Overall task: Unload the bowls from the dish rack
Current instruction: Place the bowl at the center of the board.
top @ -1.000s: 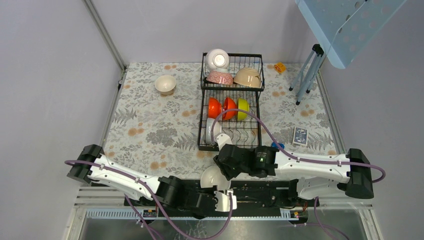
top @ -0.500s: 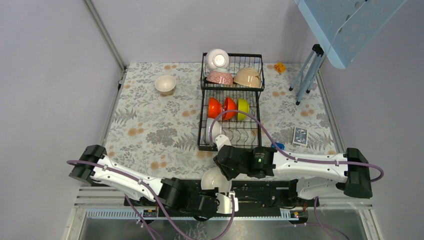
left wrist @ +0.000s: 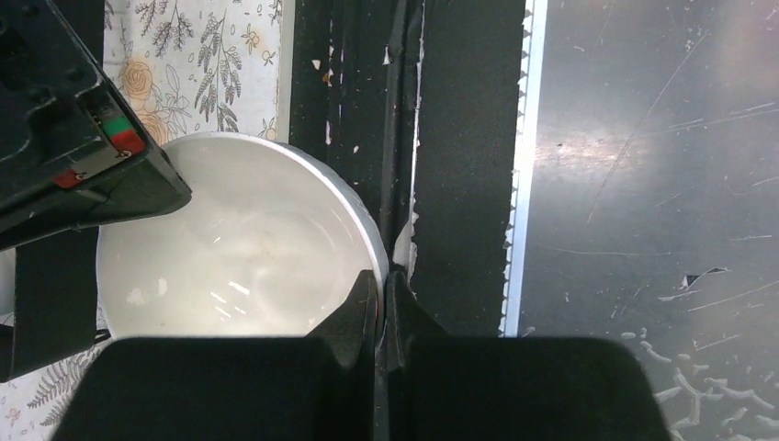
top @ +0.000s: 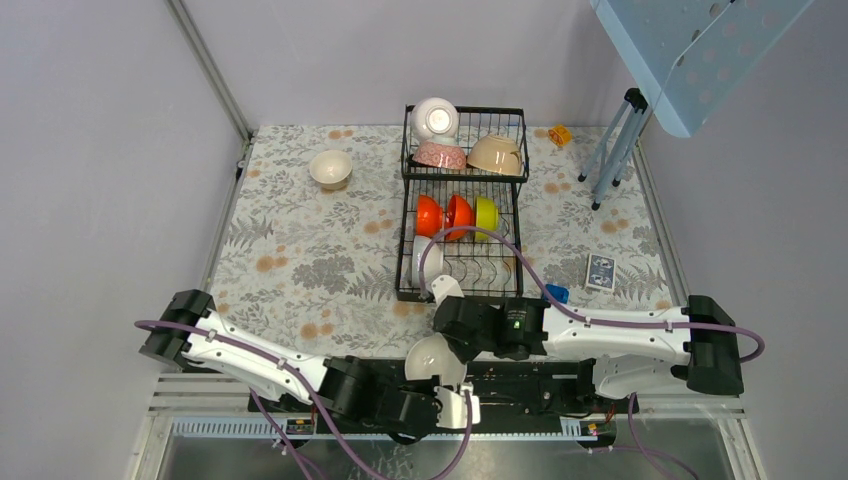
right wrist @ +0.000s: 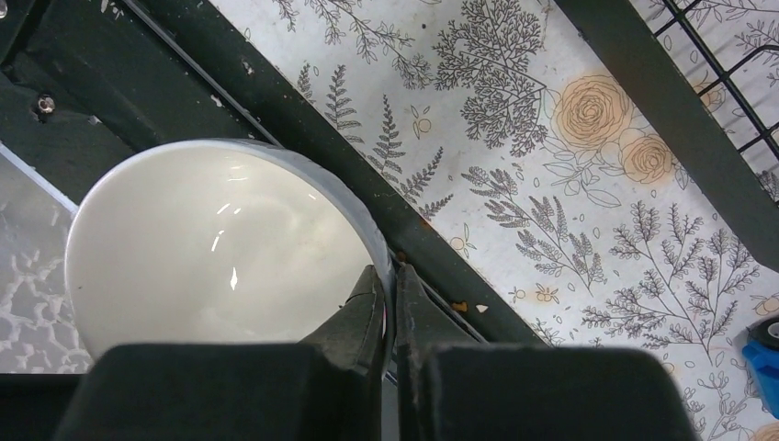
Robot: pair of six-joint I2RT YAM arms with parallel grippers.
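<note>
A white bowl (top: 432, 360) hangs over the table's near edge, held by both grippers. My left gripper (left wrist: 380, 289) is shut on its rim (left wrist: 367, 248). My right gripper (right wrist: 388, 285) is shut on the rim of the same bowl (right wrist: 211, 248) from the other side. The black dish rack (top: 480, 270) stands at the back middle. Its upper basket holds a white bowl (top: 435, 118), a pink-patterned bowl (top: 440, 155) and a beige bowl (top: 495, 155). The lower tray holds two orange-red bowls (top: 428, 215), a yellow-green bowl (top: 486, 215) and a white bowl on edge (top: 418, 262).
A cream bowl (top: 330, 168) stands on the floral table at the back left. A blue block (top: 556, 294) and a card box (top: 600, 271) lie right of the rack. A blue stool's legs (top: 615, 150) stand at the back right. The rack's corner shows in the right wrist view (right wrist: 735, 83).
Both arms have hardly moved, with the white bowl between them. The rack and the other bowls have not moved.
</note>
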